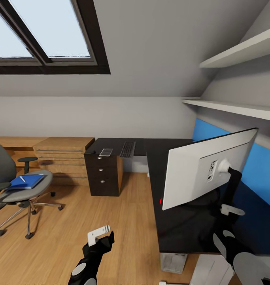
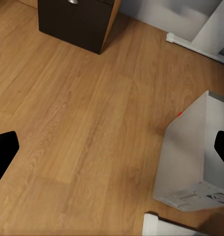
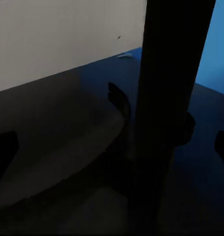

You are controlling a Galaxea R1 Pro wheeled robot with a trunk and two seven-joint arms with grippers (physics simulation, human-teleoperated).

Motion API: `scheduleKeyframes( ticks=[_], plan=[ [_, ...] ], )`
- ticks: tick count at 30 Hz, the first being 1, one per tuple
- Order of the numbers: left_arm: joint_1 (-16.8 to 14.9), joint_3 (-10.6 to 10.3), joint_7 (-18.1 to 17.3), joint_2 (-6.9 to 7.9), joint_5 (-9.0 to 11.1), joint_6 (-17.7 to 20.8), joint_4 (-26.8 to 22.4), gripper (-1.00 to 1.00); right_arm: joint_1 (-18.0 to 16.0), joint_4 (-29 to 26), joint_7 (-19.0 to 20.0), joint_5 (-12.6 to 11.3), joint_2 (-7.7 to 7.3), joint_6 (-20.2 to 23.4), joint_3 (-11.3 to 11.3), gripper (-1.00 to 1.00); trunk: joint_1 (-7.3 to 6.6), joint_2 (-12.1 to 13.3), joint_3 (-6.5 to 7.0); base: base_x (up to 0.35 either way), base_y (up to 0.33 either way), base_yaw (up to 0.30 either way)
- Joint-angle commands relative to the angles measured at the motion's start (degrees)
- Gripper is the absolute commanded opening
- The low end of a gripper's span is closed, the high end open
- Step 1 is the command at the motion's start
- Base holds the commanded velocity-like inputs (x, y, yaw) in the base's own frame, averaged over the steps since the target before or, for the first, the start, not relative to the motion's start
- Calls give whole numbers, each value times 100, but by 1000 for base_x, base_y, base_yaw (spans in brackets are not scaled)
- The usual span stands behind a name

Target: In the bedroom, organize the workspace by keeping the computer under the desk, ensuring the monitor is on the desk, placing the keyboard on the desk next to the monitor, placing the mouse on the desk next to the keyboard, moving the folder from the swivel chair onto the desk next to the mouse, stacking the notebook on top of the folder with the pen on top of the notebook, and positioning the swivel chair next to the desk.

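Note:
The monitor (image 1: 202, 170) stands on the near wing of the black desk (image 1: 178, 233), its pale back toward me. My right gripper (image 1: 231, 209) is open, its fingers either side of the monitor's black stand post (image 3: 166, 98). My left gripper (image 1: 100, 236) hangs open and empty over the floor. The keyboard (image 1: 127, 149), the small grey notebook (image 1: 106, 152) and the dark mouse (image 1: 90, 152) lie on the desk's far wing. At the left, the swivel chair (image 1: 28, 194) carries the blue folder (image 1: 27, 181) with the pen (image 1: 22, 179) on it. The pale computer (image 2: 195, 157) stands under the desk.
A black three-drawer unit (image 1: 104, 174) holds up the desk's far end, beside a light-wood drawer chest (image 1: 63, 158). A blue wall panel (image 1: 261, 174) and two white shelves (image 1: 237, 107) run along the right wall. Wood floor (image 1: 111, 209) lies open between chair and desk.

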Motion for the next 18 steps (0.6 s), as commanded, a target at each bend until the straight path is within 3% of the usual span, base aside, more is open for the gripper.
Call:
scheduleKeyframes(
  ticks=[1,6,10,12,13,14,15,16,18],
  plan=[
    [-7,-11,39,7,9,26,-9,100,-5,-16,-9,-4,23,0,-4,100,0,-4,-7,-16,14,0],
    [-7,-9,37,11,7,26,-9,100,2,-464,-11,-13,177,615,-11,100,0,-4,-7,-6,5,0],
    [-7,-16,40,5,7,26,-10,100,147,-1464,-12,-29,351,1682,-14,100,0,-4,-7,-1,1,0],
    [-7,-11,41,8,7,26,-10,100,800,-3154,-18,-54,619,3083,-20,100,0,-4,-7,0,0,0],
    [-7,-10,41,10,7,26,-10,100,1094,-3806,-22,-62,718,3513,-21,100,0,-4,-7,0,0,0],
    [-7,-9,41,11,7,26,-10,100,1394,-4460,-26,-68,839,3910,-21,100,0,-4,-7,0,0,0],
    [-7,-9,41,11,7,26,-10,100,1539,-4780,-27,-70,908,4102,-21,100,0,-4,-7,0,0,0],
    [-7,-6,36,12,7,26,-10,100,1958,-5707,-33,-68,1148,4644,-22,100,0,-4,-7,0,0,0],
    [-7,-3,34,12,7,26,-10,100,2298,-6427,-37,-61,1371,5021,-19,100,0,-4,-7,0,0,0]
  ],
)
